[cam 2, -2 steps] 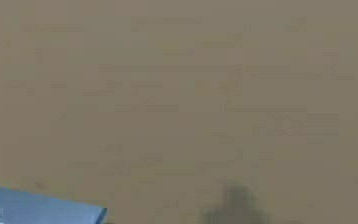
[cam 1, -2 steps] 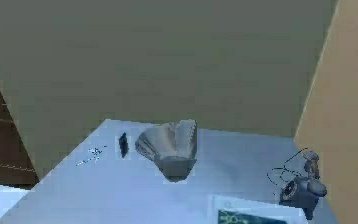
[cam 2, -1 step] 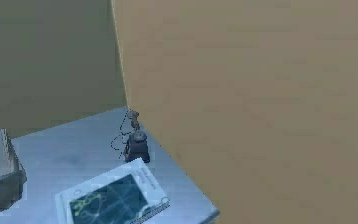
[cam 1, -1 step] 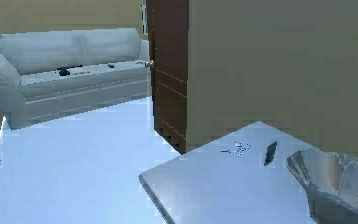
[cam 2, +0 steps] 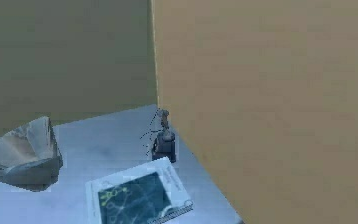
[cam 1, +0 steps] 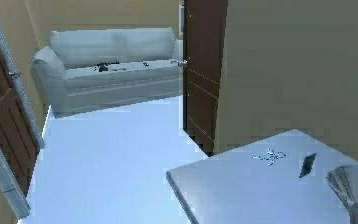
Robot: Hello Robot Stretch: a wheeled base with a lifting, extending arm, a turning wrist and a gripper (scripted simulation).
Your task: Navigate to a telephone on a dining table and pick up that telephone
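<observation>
A pale grey table (cam 1: 237,185) fills the forward view's lower right. On it stands a small dark upright slab (cam 1: 307,164), which may be the telephone. A thin wiry thing (cam 1: 270,156) lies to its left. In the arm side view the same table (cam 2: 97,140) runs along a tan wall. A small dark object (cam 2: 165,146) stands near that wall, with a wiry thing (cam 2: 157,125) just behind it.
A crumpled grey heap (cam 1: 349,182) (cam 2: 25,152) lies on the table, as does a flat white-framed thing (cam 2: 137,193). A pale sofa (cam 1: 112,65) with small items stands across the open floor (cam 1: 107,150). Dark brown doors (cam 1: 202,70) (cam 1: 5,115) flank the room.
</observation>
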